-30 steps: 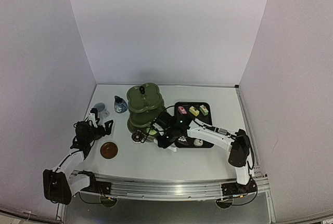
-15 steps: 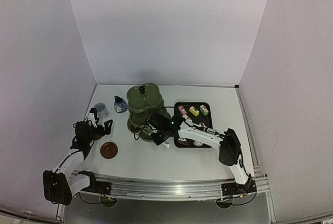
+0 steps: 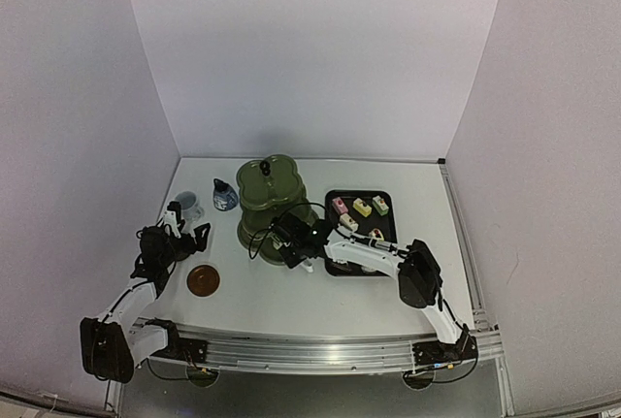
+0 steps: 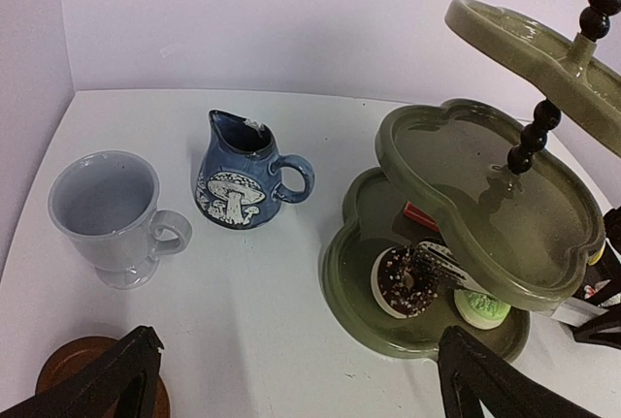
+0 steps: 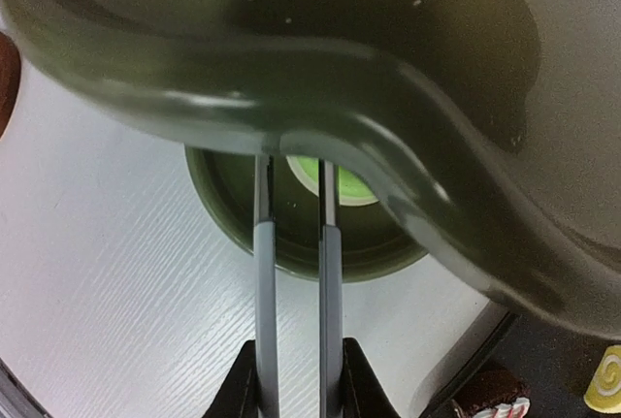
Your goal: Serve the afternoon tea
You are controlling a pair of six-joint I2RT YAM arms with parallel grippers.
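The olive-green three-tier stand [image 3: 272,185] stands mid-table. My right gripper [image 3: 293,243] is shut on thin metal tongs [image 5: 325,273], which reach under the middle tier [image 5: 388,79] into the bottom tier [image 5: 233,234]. In the left wrist view the tongs' tips [image 4: 441,261] sit on a tilted chocolate doughnut cake [image 4: 403,282], beside a green cake [image 4: 480,306]. A white mug [image 4: 105,214], a blue pot [image 4: 238,180] and a brown coaster [image 3: 203,280] lie at the left. My left gripper [image 3: 192,221] stands open and empty near them.
A black tray [image 3: 388,229] right of the stand holds several small cakes [image 3: 361,207]. White walls close in the table at the back and both sides. The right forearm stretches across the tray's front edge.
My right arm has swung left, carrying the tongs and the doughnut from in front of the stand into its bottom tier. The left arm has not moved.
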